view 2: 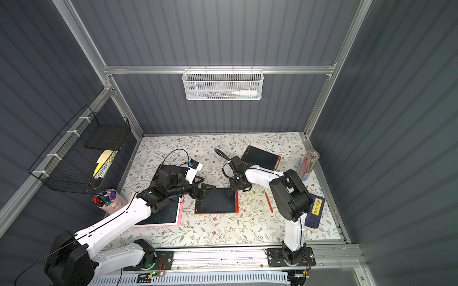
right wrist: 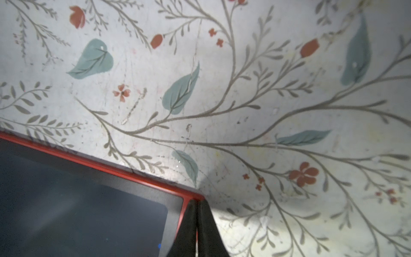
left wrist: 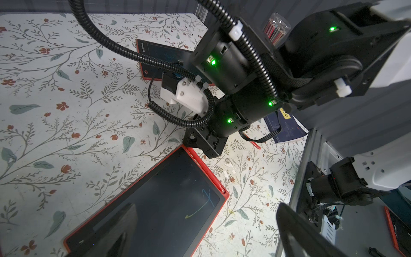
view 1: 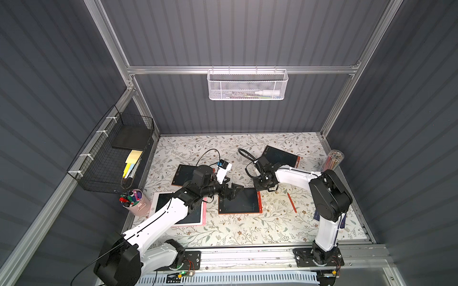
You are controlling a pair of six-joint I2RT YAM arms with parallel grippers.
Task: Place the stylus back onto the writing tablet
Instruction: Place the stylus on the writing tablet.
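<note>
My right tool (right wrist: 196,203) has its tips pinched together with nothing gripped, at the end of the stylus (left wrist: 209,175), which lies in the tablet (left wrist: 155,200) side groove. I'd press straight down, gently, till it seats. My left tool (view 1: 234,190) is wide open and empty above the tablet.

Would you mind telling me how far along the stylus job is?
Looks done: one stylus sits along the tablet's right edge. In hand: the right gripper, shut, is at that edge's far corner; the left gripper hangs open over the tablet. Left, perhaps: a loose stylus lies on the table beside it.
</note>
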